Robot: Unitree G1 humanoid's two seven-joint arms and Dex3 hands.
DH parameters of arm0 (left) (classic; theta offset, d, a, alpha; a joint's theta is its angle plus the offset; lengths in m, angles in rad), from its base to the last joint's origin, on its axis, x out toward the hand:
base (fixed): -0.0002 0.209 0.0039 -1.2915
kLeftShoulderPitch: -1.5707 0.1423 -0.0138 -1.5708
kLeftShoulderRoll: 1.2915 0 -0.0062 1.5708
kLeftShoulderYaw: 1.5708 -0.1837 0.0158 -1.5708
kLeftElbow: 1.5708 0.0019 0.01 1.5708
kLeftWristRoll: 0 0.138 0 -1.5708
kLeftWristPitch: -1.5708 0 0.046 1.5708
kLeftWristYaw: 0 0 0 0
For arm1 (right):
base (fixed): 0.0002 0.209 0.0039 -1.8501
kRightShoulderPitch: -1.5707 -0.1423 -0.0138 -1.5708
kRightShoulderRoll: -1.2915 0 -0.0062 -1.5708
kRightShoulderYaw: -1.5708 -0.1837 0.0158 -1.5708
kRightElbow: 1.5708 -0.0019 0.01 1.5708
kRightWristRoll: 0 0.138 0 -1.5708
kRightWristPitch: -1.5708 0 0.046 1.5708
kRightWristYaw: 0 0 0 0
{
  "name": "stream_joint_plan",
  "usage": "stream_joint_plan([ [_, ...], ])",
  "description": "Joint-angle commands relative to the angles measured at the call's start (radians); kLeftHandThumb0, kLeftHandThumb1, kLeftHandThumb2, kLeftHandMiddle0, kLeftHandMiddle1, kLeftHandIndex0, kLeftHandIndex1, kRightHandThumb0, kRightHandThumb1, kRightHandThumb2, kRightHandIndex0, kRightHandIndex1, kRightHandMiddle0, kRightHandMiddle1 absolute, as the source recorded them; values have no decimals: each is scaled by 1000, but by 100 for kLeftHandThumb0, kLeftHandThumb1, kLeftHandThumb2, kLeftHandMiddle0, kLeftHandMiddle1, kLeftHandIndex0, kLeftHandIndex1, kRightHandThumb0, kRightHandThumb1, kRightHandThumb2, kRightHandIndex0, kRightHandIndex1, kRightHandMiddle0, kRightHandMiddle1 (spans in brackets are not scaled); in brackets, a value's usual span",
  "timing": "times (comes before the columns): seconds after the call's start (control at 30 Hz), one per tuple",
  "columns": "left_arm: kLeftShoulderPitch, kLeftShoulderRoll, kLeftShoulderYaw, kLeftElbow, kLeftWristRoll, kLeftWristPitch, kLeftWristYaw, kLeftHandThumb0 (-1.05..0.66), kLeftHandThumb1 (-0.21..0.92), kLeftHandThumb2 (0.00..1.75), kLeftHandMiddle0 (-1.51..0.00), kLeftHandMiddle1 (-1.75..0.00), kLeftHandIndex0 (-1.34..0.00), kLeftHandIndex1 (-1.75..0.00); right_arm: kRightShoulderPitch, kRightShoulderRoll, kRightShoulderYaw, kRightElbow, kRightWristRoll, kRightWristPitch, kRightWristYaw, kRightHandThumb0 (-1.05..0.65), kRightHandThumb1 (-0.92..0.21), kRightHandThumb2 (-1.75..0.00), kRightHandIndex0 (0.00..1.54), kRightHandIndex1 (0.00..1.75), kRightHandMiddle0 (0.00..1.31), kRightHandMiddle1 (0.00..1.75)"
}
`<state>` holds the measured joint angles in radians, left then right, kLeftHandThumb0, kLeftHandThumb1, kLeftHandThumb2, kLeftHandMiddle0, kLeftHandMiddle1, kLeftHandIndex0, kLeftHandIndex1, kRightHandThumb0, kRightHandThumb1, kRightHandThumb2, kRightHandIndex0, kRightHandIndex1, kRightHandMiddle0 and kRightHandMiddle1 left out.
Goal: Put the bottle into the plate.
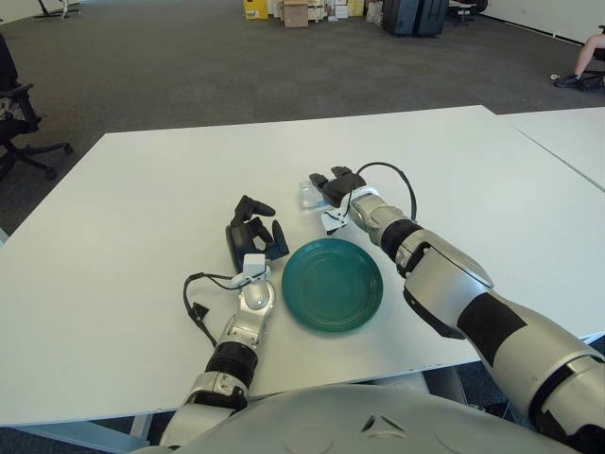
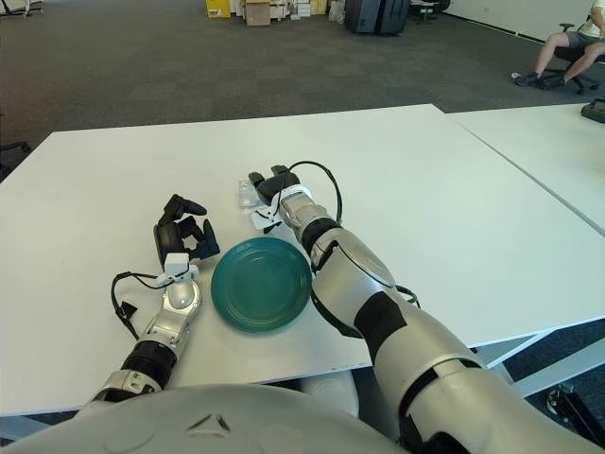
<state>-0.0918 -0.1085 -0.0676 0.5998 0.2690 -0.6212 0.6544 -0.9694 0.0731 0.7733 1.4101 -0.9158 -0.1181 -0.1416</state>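
A small clear bottle (image 1: 306,196) lies on the white table (image 1: 132,218) just beyond the teal plate (image 1: 333,284). My right hand (image 1: 328,183) is at the bottle's right end, its black fingers spread above and beside it; none of them closes around it. How far they touch it is hidden by the hand itself. The plate holds nothing. My left hand (image 1: 253,236) shows just left of the plate's far rim, fingers relaxed and holding nothing.
A black cable (image 1: 198,307) loops beside my left forearm. A second white table (image 1: 567,142) stands to the right. Beyond are grey carpet, an office chair (image 1: 17,123) at far left, boxes at the back and a seated person (image 2: 558,47) at far right.
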Motion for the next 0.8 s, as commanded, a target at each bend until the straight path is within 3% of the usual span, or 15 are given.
stream_joint_plan([
  [0.0, 34, -49, -7, 22, -6, -8, -3, -56, 12, 156, -131, -175, -77, -175, 20, -14, 5, 8, -11, -2, 13, -93, -92, -13, 0, 0, 0, 21],
  [0.5, 67, -61, -20, -23, -27, 24, -24, -54, 15, 152, -127, -175, -75, -175, 33, -11, -2, 7, -3, -11, 4, -89, -92, -13, 8, 3, 0, 38],
  [0.77, 78, -63, -23, -39, -36, 31, -29, -53, 17, 149, -124, -175, -72, -175, 42, -7, -20, 6, 10, -24, 8, -84, -90, -11, 20, 6, 0, 65],
])
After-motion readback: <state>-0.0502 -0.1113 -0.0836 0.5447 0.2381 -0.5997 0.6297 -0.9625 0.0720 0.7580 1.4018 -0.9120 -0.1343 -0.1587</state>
